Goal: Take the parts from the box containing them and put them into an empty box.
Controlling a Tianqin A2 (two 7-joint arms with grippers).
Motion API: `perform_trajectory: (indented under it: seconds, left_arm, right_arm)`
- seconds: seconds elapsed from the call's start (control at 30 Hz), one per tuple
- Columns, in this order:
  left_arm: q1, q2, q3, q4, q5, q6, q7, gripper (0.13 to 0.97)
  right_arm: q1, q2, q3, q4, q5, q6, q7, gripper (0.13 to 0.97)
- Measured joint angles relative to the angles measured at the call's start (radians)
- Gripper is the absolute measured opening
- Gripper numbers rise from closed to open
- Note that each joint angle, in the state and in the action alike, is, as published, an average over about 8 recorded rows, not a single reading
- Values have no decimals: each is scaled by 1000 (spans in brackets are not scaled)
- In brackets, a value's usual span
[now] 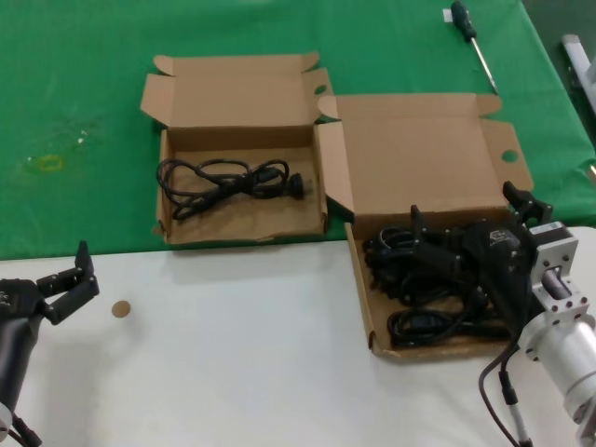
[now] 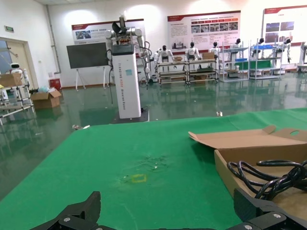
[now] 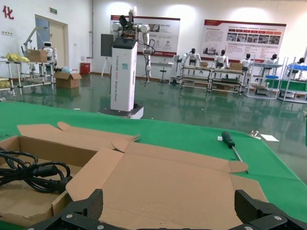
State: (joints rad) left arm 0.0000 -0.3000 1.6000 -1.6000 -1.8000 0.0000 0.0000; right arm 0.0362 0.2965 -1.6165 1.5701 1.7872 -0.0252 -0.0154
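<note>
A: Start at nine o'clock; what is the left gripper point(image 1: 67, 279) doing?

B: Held raised over the white table point(image 1: 242, 345), well apart from both boxes; fingers spread wide, nothing between them; a small brown disc point(image 1: 121, 309) lies just beside it.

A: And the smaller box point(image 1: 237, 228)?

B: Up around eleven o'clock on the green cloth point(image 1: 84, 112), lid open; one cable point(image 1: 223, 182) already lies in its tray, long axis running nine to three, plug end toward three.

A: So it is no longer empty; then the bigger box point(image 1: 368, 298)?

B: At about three o'clock, lid standing open; the remaining cables point(image 1: 419, 321) sit in it as a dark tangle; I cannot count them.

A: Right gripper point(image 1: 438, 251)?

B: Above that box, pointing toward twelve o'clock over the tangle; its wrist view shows the fingers set wide; whether a cable lies between them I cannot tell, black on black.

A: The relation that matters?

B: The cables lie directly under and ahead of the right gripper, and the right arm is by far the nearer; the target tray lies toward ten o'clock from it, so I judge the carry goes that way.

A: Anything else?

B: A screwdriver point(image 1: 473, 42) at one o'clock, clear of the work.
</note>
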Motion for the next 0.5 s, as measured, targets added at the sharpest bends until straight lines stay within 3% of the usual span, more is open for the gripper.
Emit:
perform_trajectory:
  seconds: [0.5]
  left_arm:
    - [0,0,0,0,0,0,0,966]
  right_arm:
    - [0,0,0,0,0,0,0,966]
